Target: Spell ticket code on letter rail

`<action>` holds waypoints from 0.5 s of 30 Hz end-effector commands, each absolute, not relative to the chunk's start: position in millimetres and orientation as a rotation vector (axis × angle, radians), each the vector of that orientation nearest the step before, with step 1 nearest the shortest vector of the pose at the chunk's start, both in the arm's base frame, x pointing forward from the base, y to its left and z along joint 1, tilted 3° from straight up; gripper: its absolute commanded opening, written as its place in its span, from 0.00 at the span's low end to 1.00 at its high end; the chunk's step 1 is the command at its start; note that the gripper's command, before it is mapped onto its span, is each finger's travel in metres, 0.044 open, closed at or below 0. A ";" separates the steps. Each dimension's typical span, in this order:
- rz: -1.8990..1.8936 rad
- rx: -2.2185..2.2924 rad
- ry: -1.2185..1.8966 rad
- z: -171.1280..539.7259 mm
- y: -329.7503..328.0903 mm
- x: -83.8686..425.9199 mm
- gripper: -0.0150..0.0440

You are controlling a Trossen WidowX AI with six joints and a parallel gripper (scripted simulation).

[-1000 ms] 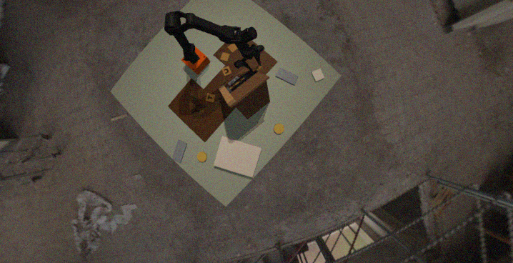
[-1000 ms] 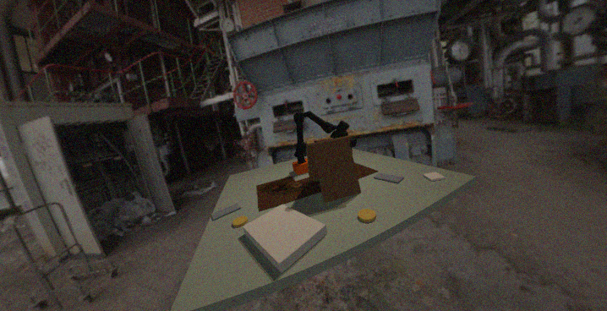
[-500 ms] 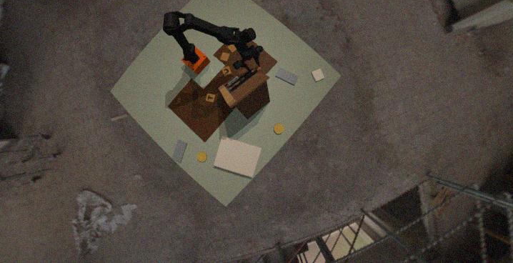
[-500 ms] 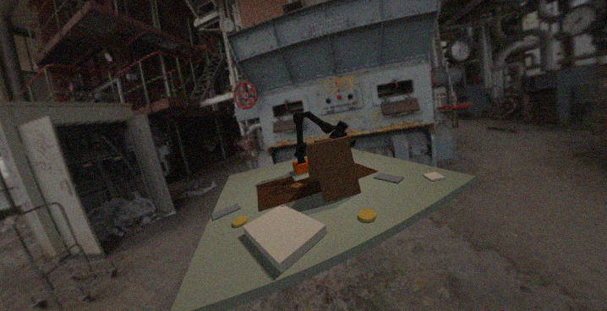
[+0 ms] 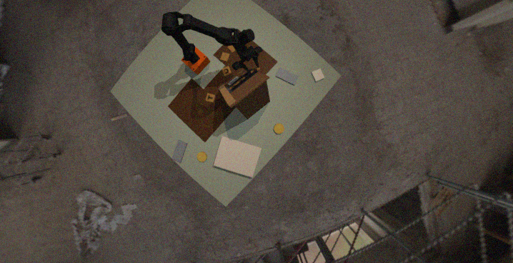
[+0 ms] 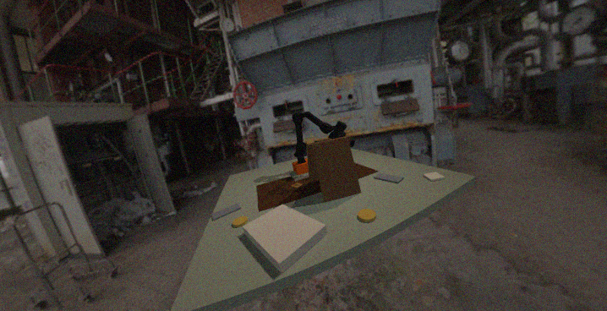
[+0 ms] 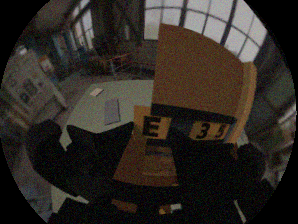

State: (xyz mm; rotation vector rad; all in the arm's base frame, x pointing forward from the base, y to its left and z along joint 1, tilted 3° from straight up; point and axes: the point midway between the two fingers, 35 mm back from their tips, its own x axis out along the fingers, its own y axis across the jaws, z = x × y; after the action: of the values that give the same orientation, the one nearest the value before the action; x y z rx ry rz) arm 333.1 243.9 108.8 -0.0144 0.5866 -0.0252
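The gripper (image 5: 252,68) (image 7: 152,128) is shut on a tan letter tile marked E (image 7: 152,127), held upright at the left end of the dark rail (image 7: 172,111) (image 5: 246,78). In the wrist view the tile's right edge is close to the rail's end; whether it is inside the rail cannot be told. Two tiles reading 3 (image 7: 202,131) and apparently 5 (image 7: 220,132) stand towards the rail's right end, with a dark gap between them and the E. The brown board (image 5: 249,89) (image 6: 333,169) (image 7: 200,65) rises behind the rail. The ticket's print cannot be read.
A T tile (image 5: 210,97) lies on the brown base left of the board. Another letter tile (image 5: 226,71) and two tan tiles (image 5: 224,56) (image 5: 231,48) lie nearer the arm. A grey block (image 5: 286,76) (image 7: 112,111) and a pale block (image 5: 317,75) are beyond the open end.
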 end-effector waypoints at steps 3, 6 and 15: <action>-0.022 -0.022 0.589 107.8 239.6 332.0 0.25; -0.022 -0.022 0.589 107.8 238.1 331.9 0.25; -0.022 -0.022 0.589 107.8 233.6 331.9 0.25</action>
State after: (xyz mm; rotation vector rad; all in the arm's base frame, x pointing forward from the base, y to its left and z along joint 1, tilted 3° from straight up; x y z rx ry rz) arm 333.1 236.4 108.7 -0.0152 0.5866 -0.0255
